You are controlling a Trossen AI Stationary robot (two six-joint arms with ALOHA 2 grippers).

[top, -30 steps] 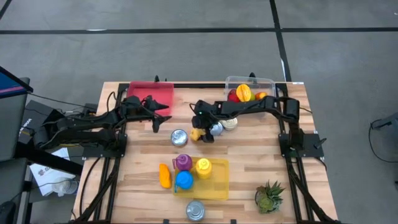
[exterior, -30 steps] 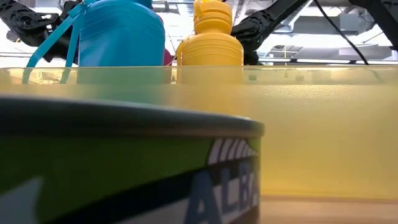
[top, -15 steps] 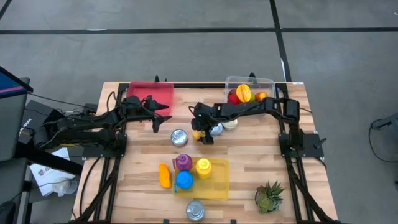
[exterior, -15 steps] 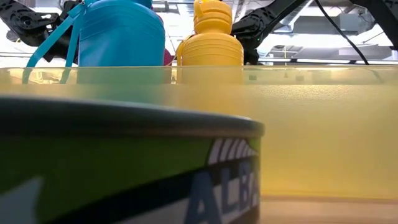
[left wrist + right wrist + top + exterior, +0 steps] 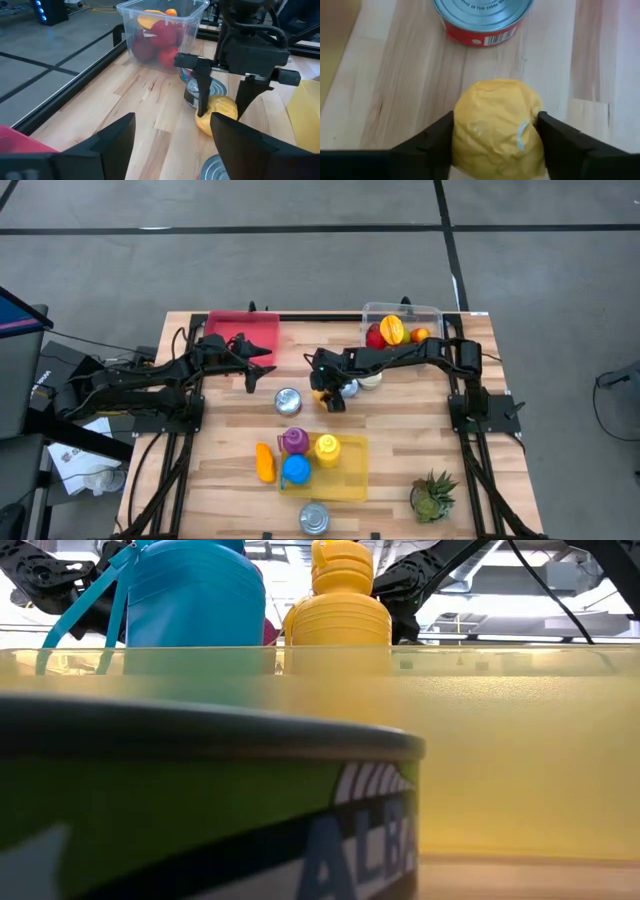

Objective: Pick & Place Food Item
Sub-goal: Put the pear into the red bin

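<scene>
1. At the near table edge, a tin can (image 5: pixel 314 518) stands in front of a yellow tray (image 5: pixel 350 470) holding blue, yellow and purple bottles.
2. Mid-table, right gripper (image 5: pixel 326 397) is down over the yellow food item (image 5: pixel 496 130); fingers (image 5: pixel 427 142) touch both its sides, clamped on it. A red-labelled can (image 5: pixel 481 17) stands just left of the food item.
3. Left gripper (image 5: pixel 262 368) hovers nearby, fingers apart, empty.
4. Far edge: clear bin (image 5: pixel 430 313) with fruit; red tray (image 5: pixel 243 326).

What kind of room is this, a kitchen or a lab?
Probably a robotics lab or workshop: a wooden table on a bare grey floor, toy-like food in a clear bin, and two arms bolted on.
</scene>
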